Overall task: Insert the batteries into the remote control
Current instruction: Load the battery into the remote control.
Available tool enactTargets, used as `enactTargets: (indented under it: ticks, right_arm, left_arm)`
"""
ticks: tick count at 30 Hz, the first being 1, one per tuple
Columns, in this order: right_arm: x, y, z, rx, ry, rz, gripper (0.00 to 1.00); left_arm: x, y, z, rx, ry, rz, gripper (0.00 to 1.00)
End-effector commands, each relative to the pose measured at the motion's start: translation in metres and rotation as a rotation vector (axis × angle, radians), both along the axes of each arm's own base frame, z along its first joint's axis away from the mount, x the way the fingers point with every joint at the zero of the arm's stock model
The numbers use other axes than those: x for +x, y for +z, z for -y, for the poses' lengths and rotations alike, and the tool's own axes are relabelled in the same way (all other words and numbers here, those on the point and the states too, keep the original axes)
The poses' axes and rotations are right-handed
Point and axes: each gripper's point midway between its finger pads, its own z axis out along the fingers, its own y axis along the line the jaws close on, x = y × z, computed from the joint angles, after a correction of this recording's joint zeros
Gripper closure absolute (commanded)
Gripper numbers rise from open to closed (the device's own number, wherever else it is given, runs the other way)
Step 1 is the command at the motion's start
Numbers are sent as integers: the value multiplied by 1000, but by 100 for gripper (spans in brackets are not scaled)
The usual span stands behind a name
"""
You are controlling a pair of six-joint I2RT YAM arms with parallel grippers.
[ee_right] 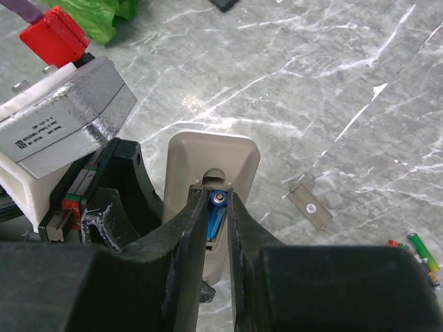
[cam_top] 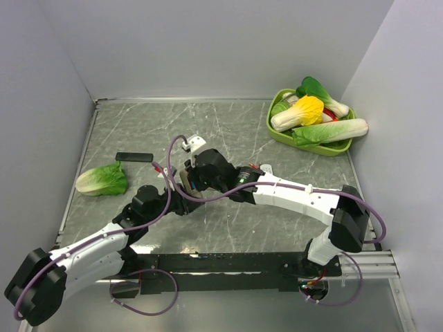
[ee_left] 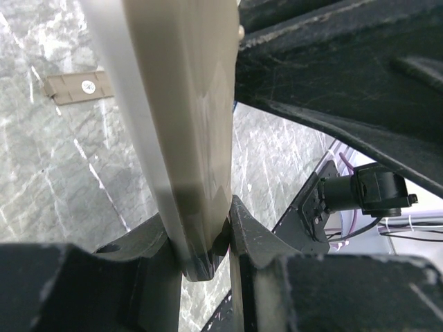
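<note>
- We see the remote control (ee_right: 211, 155) near the middle of the marbled grey surface (ee_right: 332, 104), where the two arms meet, with its grey-beige back facing the right wrist camera.
- It is slim and long with rounded corners. Its back is open, showing a narrow recess.
- The left gripper (ee_left: 199, 238) is clamped on one end of the remote control, a finger pressing each broad face.
- The right gripper (ee_right: 214, 199) sits over the recess, its fingers drawn in on a slim battery (ee_right: 216, 211) whose metal end cap points towards the remote's far end.
- The battery lies along the recess; we cannot tell whether it is fully seated.
- A small beige battery cover (ee_right: 311, 207) lies flat on the surface just beside the remote control.
- Loose batteries (ee_right: 415, 247), with green and red wraps, lie further off at the edge of the right wrist view.
- A lettuce leaf (cam_top: 102, 180) and a flat black bar (cam_top: 133, 157) lie to the left. A green basket (cam_top: 277, 131) of toy vegetables stands in the far right corner.
</note>
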Motion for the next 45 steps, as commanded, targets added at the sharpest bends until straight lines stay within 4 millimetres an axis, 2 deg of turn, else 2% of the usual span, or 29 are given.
enactTargets:
  ticks: [1,7,12,19,30,38,39,45]
  right_arm:
    - [-1,-7,0,-71,22,-10,75]
    - [1,3,-3,-53,24,3,73]
    - [3,7,-2,-53,14,7,72]
    - [5,22,1,-28,9,36,67]
    - [4,45,6,-3,29,80,51]
    - [-6,69,8,47,99,126,47]
    - [-10,77,9,58,138,150,45]
    - [-24,91,21,64,276,247,41]
  left_arm:
    - [8,68,17,-145,-50,209,97]
    - [10,58,19,-141,-43,158,98]
    - [10,57,18,-142,-41,147,98]
    - [9,56,18,-141,-43,141,98]
    - [9,52,20,-138,-47,123,98]
    - [9,50,21,-127,-53,111,98]
    - [9,49,21,-124,-55,110,98]
    - [8,48,24,-116,-76,97,98]
